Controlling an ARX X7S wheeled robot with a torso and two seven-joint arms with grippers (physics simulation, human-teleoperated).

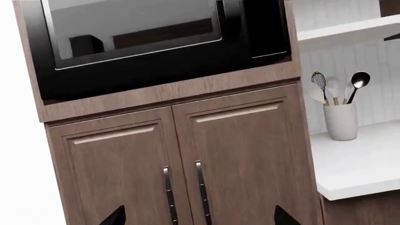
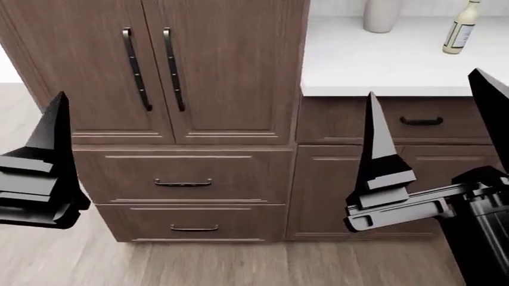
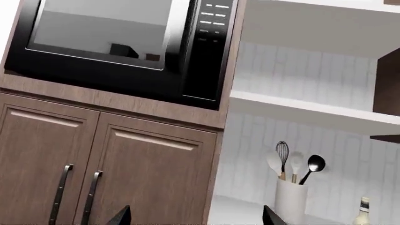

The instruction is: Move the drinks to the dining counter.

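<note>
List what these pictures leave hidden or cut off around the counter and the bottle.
- Cream bottle: head view's top edge cuts its cap; right wrist view shows only its neck.
- Utensil holder: whole in left wrist view; head view shows just its base.
- Other drinks: none visible in any view.
- Left hand: the frame's edge hides its second finger.
- Dining counter: not in view.

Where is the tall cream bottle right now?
The tall cream bottle stands on the white countertop at the head view's upper right, just right of the pale utensil holder. Neither gripper is near it.
</note>
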